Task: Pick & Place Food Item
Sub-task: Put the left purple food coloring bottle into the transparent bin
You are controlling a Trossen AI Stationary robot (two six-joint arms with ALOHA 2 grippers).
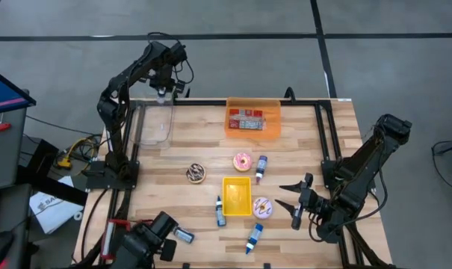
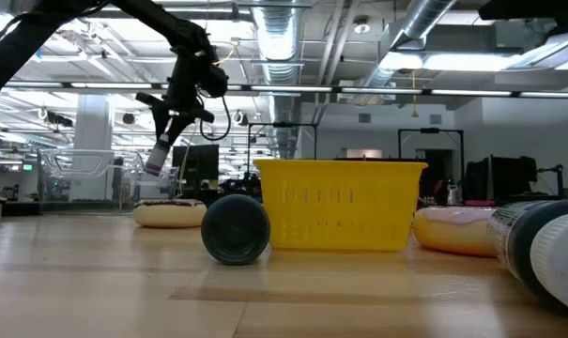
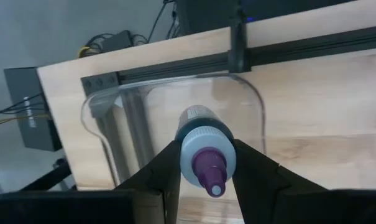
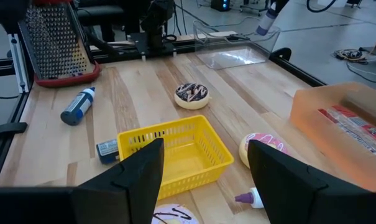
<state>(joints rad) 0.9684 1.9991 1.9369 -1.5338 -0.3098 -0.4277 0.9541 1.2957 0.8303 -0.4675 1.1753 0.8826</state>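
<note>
Left gripper (image 3: 203,163) clamping a purple-capped bottle (image 3: 203,149) above the clear container (image 1: 154,124) upper left, right gripper (image 1: 294,202) idling lower right — fingers spread, holding nothing

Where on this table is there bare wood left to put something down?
Free: the strip between the clear bin and orange bin, and the wood around the chocolate donut. Crowded: around the yellow basket, ringed by donuts and bottles.
</note>
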